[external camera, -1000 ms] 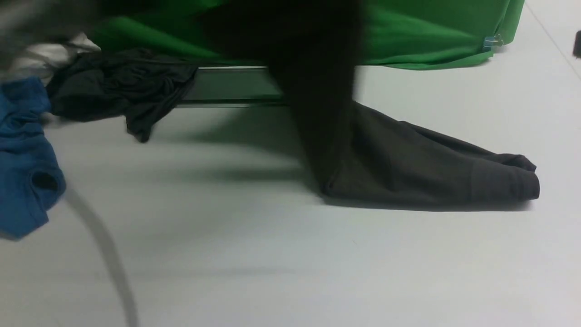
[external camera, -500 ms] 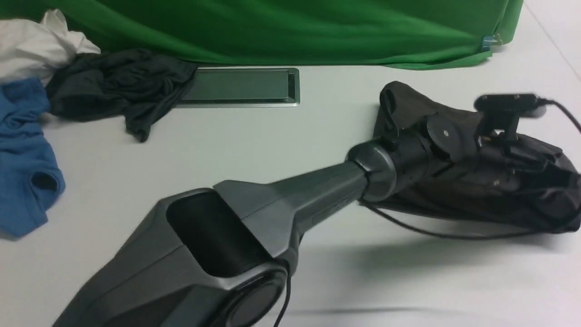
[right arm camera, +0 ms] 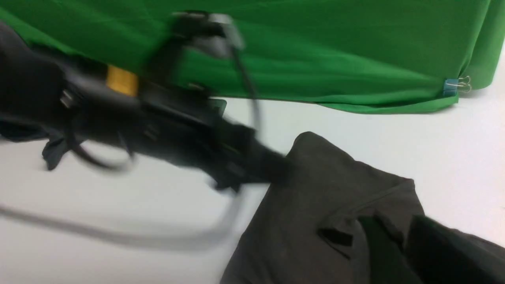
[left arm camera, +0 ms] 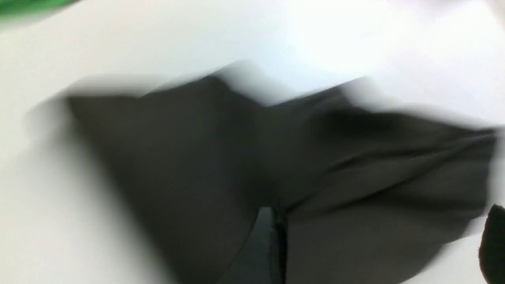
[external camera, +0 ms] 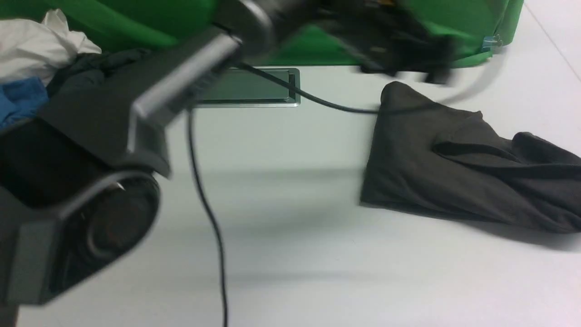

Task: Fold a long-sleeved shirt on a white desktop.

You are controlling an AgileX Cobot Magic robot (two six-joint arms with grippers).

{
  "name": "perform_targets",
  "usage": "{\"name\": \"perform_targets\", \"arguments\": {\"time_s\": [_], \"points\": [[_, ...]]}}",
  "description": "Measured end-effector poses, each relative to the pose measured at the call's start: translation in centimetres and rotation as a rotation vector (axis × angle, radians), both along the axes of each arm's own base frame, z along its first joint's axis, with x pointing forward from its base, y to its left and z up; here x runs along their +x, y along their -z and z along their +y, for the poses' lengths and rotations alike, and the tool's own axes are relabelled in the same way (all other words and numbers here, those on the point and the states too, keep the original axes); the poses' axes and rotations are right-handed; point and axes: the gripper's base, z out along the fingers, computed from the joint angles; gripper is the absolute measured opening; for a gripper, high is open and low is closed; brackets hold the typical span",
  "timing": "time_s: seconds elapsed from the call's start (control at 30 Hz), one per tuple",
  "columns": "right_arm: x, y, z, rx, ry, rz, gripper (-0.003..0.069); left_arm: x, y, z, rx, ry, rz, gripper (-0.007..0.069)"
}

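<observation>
The long-sleeved shirt, dark brownish-black, lies in a loose folded bundle on the right of the white desktop. My left arm crosses the front view from low left up to the far middle. Its blurred left gripper hovers above the shirt's far edge. In the left wrist view the left gripper is open, jaws wide apart over the shirt, holding nothing. The right gripper shows only in the right wrist view, its fingers close together with nothing between them.
A green cloth backdrop runs along the far edge, pinned with a blue clip. A metal hatch is set into the desktop. White, blue and dark grey garments are piled far left. A cable hangs from the left arm.
The left gripper has let go of the shirt, opened wide and swung down toward the desktop. The shirt, hanging a second ago, now lies bundled on the desktop.
</observation>
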Motion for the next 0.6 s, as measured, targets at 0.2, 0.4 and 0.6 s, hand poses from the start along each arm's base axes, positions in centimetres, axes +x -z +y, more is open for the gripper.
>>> {"name": "perform_targets", "arguments": {"time_s": [0.2,0.4,0.6], "points": [[0.0,0.0,0.0,-0.013,-0.007,-0.004,0.0173,3.0,8.0,3.6,0.013,0.020,0.297,0.0692],[0.7,0.4,0.1,-0.022,-0.009,0.019,0.0282,3.0,12.8,0.9,-0.088,0.097,0.348,0.0692],[2.3,1.8,0.4,-0.052,-0.021,0.086,0.0302,3.2,14.3,0.3,-0.168,0.139,0.348,0.0676]]}}
